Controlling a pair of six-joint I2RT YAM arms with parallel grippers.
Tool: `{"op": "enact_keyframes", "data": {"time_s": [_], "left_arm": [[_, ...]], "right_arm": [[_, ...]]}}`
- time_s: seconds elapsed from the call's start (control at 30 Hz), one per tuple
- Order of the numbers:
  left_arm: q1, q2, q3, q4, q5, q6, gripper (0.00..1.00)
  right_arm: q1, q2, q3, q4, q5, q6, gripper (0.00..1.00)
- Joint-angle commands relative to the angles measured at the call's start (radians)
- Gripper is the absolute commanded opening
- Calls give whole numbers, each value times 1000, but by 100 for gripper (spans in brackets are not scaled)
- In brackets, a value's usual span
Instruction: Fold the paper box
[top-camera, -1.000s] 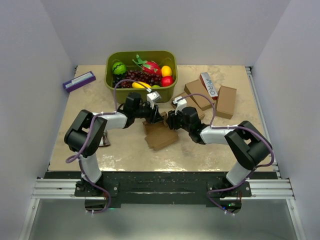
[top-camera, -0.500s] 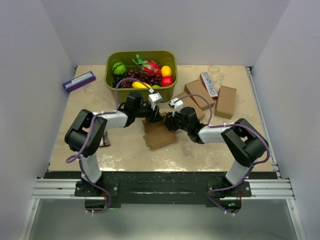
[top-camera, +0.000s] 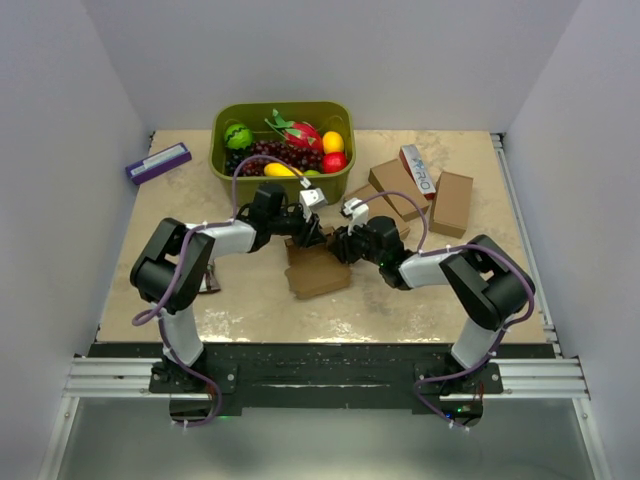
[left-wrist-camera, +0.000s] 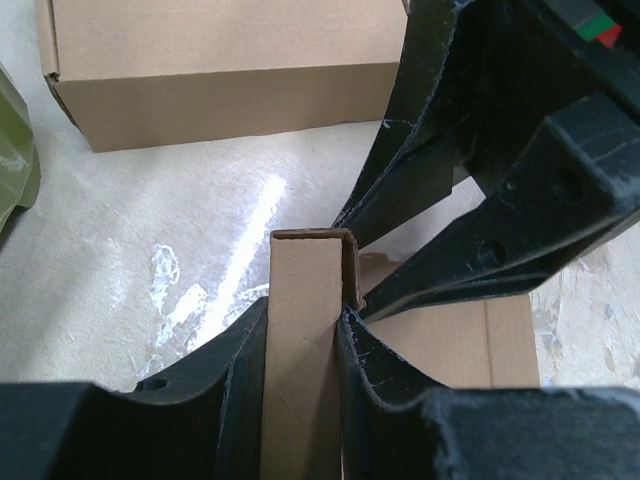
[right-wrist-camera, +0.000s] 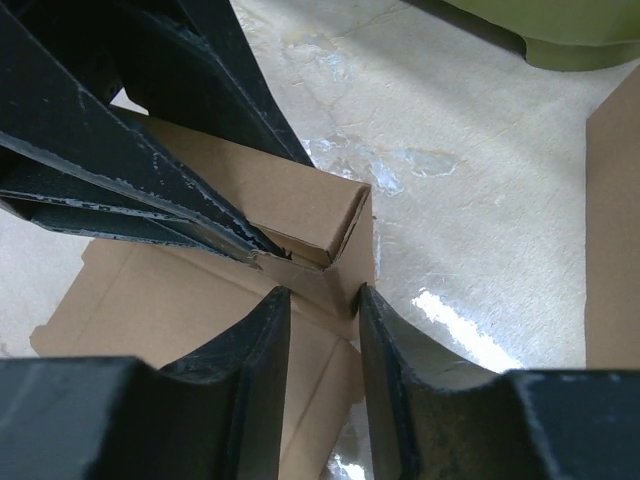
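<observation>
The paper box (top-camera: 318, 272), plain brown cardboard, lies partly folded on the table between both arms. My left gripper (top-camera: 312, 238) is shut on an upright side wall of the box (left-wrist-camera: 303, 300), with a finger pressed on each face. My right gripper (top-camera: 340, 246) reaches in from the right. Its fingers (right-wrist-camera: 275, 340) straddle the raised corner of the box (right-wrist-camera: 330, 270) and close on it. The right gripper's black fingers (left-wrist-camera: 480, 200) cross the left wrist view just beyond the wall. The left gripper's fingers (right-wrist-camera: 120, 160) show in the right wrist view.
A green basket (top-camera: 218, 150) of fruit stands just behind the grippers. A purple-and-white box (top-camera: 158, 162) lies at the far left. A white-and-red lettered carton (top-camera: 420, 172) and three folded brown boxes (top-camera: 452, 203) (top-camera: 398, 188) lie to the right.
The right arm has pushed a little left. The box has shifted slightly left with both grippers still on it.
</observation>
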Motion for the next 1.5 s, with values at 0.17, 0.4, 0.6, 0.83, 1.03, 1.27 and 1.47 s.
{"op": "enact_keyframes", "data": {"time_s": [0.17, 0.4, 0.6, 0.83, 1.03, 1.27, 1.47], "left_arm": [[-50, 16, 31, -96, 141, 1, 21], [-59, -7, 31, -116, 75, -10, 36], [-61, -22, 30, -124, 74, -13, 45], [-67, -41, 22, -144, 17, -15, 43], [-65, -108, -20, -92, -86, -55, 51], [-62, -110, -27, -116, -83, -45, 51], [-62, -114, -36, -89, -61, -56, 51]], "right_arm": [[-4, 9, 17, 117, -13, 7, 26], [-4, 26, 35, 94, 11, 14, 17], [-6, 29, 43, 66, 68, 14, 6], [-6, 41, 64, 43, 88, 21, 1], [-4, 52, 72, 36, 105, 27, 0], [-4, 61, 80, 19, 120, 27, 0], [-6, 58, 92, -10, 169, 39, 0]]}}
